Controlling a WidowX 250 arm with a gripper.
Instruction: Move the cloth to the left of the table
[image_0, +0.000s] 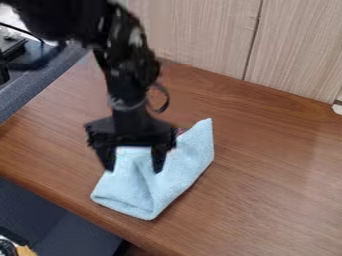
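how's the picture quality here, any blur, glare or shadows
Camera view: the black two-finger tool and arm above it look soft and blurred; pale glare on the brown wooden table at right; thin dark shadow along the light blue cloth's lower right edge.

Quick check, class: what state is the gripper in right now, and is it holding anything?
Gripper: open, its fingers spread well apart at the cloth, not closed on it.
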